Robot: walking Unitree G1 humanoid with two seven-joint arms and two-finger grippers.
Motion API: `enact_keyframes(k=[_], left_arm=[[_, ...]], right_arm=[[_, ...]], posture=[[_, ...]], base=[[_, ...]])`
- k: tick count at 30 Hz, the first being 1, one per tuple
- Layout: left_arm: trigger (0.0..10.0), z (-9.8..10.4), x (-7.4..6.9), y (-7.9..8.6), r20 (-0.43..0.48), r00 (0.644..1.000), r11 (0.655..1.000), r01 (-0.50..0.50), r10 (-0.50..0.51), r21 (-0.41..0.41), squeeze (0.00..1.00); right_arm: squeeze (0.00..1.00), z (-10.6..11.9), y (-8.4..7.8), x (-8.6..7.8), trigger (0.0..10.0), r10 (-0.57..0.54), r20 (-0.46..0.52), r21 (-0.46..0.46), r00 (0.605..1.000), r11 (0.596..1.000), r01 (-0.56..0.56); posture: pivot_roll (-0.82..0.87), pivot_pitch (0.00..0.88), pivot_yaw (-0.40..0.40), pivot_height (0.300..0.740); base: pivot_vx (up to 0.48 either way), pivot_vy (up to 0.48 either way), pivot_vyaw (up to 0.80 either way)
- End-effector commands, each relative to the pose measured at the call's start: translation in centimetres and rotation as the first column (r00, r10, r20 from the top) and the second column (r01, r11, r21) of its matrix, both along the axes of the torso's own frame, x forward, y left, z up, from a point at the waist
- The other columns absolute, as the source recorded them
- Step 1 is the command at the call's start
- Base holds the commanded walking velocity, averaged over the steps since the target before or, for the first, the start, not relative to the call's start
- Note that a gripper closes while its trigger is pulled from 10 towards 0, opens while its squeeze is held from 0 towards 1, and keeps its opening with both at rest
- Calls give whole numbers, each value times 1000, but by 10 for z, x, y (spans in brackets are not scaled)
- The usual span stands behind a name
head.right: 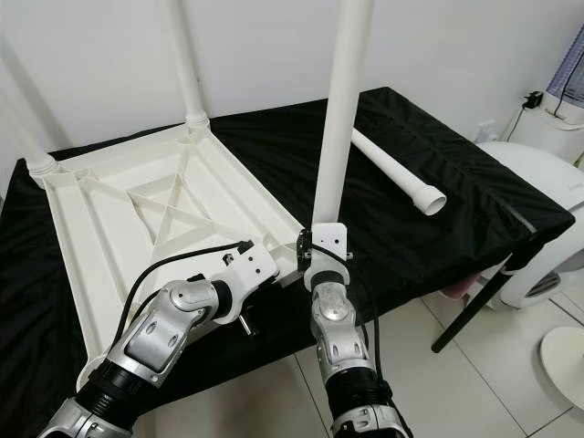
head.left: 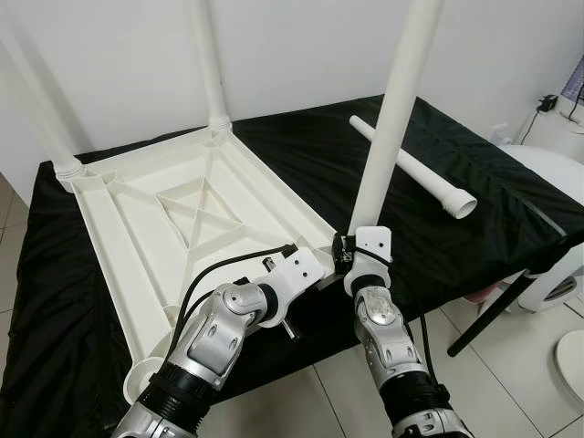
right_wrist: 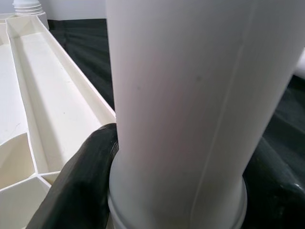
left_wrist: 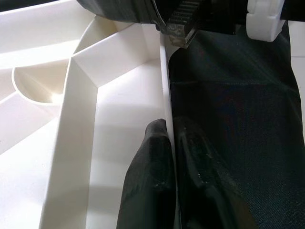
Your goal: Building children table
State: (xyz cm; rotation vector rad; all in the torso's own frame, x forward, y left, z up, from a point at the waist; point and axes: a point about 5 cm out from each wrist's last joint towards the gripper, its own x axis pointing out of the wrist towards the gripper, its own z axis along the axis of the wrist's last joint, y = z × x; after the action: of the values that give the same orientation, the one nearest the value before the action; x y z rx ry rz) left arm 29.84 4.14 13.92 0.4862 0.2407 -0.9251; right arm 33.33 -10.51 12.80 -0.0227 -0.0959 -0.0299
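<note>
While left gripper pinches upturned tabletop rim, right gripper clamps upright leg; spare leg lies flat on black cloth.

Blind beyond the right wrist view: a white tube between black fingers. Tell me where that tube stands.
Observer: The right gripper holds the white plastic table leg near upright at the near right corner of the upturned white plastic tabletop.
Operator: Report the left arm.
Observer: The left gripper is shut on the tabletop's rim beside that corner.
Operator: Count the other legs.
Observer: Two fitted legs stand in the far corners; a loose white leg lies on the black cloth.
</note>
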Motion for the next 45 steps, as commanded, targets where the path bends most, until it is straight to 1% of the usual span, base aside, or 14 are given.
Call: enact_keyframes(k=[1,18,19,21,22,23,29,30,32,34,36,38,39,45], left_arm=[[10000,1,-2,-3,21,1000,1000,-3,3,0,0],[10000,0,-3,-3,18,1000,1000,0,0,1,0],[10000,0,-3,-3,18,1000,1000,-1,1,1,0],[10000,0,-3,-3,18,1000,1000,-3,3,1,0],[10000,0,-3,-3,18,1000,1000,-3,3,1,0],[10000,0,-3,-3,19,1000,1000,-3,3,1,0],[10000,1,-2,-3,20,1000,1000,-3,3,0,0],[10000,0,-3,-4,20,1000,1000,-1,1,0,0],[10000,0,-3,-4,20,1000,1000,-1,1,-1,0],[10000,0,-3,-4,20,1000,1000,1,-1,0,0],[10000,0,-3,-5,21,1000,1000,5,-5,0,0],[10000,1,-2,-6,23,1000,1000,7,-7,0,0],[10000,1,-2,-6,25,1000,1000,8,-8,1,0],[10000,2,-1,-6,29,1000,1000,11,-11,1,0]], right_arm=[[1000,4,5,-2,10000,-7,15,28,1000,1000,6],[1000,7,6,-5,10000,55,28,41,998,998,-56],[0,7,4,-5,10000,91,31,32,995,995,-92],[0,6,0,-6,10000,179,27,21,983,983,-180],[0,6,0,-6,10000,179,27,21,983,983,-180],[0,5,-5,-6,10000,247,25,3,969,969,-247],[0,5,-19,-7,10000,370,25,-6,929,929,-370],[0,6,-25,-7,10000,418,28,-24,908,908,-417],[0,6,-27,-7,10000,425,29,-28,905,905,-425],[0,8,-34,-5,10000,465,29,-46,885,885,-464],[0,10,-43,-3,10000,540,17,-99,842,838,-536],[0,10,-47,-2,10000,576,5,-109,817,813,-572],[0,8,-50,0,10000,610,-23,-125,792,784,-607],[0,5,-55,4,10000,647,-77,-155,759,744,-650]], posture=[[-118,54,51,740],[-117,57,53,740],[-117,56,52,740],[-118,55,52,740],[-118,55,52,740],[-119,52,51,740],[-120,49,49,740],[-120,46,48,740],[-120,46,48,740],[-123,41,49,740],[-124,35,52,740],[-124,35,52,740],[-124,28,54,740],[-123,21,55,740]], base=[[0,0,0],[0,0,0],[0,0,0],[0,0,0],[0,0,0],[0,0,0],[0,0,0],[0,0,0],[0,0,0],[0,0,0],[0,0,0],[0,0,0],[0,0,0],[0,0,0]])
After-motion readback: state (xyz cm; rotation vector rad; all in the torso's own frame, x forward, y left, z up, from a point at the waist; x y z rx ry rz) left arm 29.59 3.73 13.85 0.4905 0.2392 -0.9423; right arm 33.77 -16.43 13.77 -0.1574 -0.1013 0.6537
